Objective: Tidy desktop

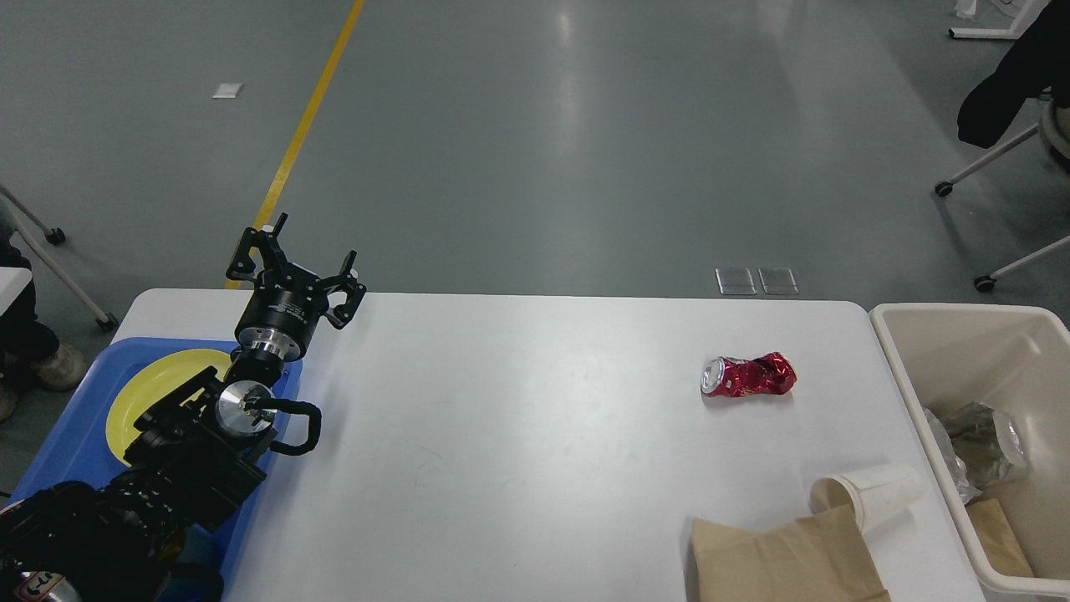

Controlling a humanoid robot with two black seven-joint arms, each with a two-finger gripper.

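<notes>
Desktop (pixel 518 435) clutter sits mostly toward four and five o'clock: a crushed red can (pixel 746 375) lies on its side at three o'clock, well apart from a tipped paper cup (pixel 869 496) whose open mouth touches a flat brown paper bag (pixel 782 558) at the near edge. The white tabletop itself fills the middle of the view, between a blue tray (pixel 58 464) holding a yellow plate (pixel 150 389) at nine o'clock and a beige bin (pixel 919 334) at three o'clock, which already holds crumpled wrappers and brown paper.

The left gripper (pixel 292 267) hovers at ten o'clock over the far left corner, its fingers spread and holding nothing. The right gripper is out of sight.

Judged from how they look, all three loose items should be very light. The can is dented thin metal, stiff enough to pinch across its narrowed waist, though its glossy skin may slip. The cup is soft and would likely buckle; a light squeeze across its wall near the rim seems safest. The bag lies flat and limp, so an edge probably has to be lifted before it can be gripped.
</notes>
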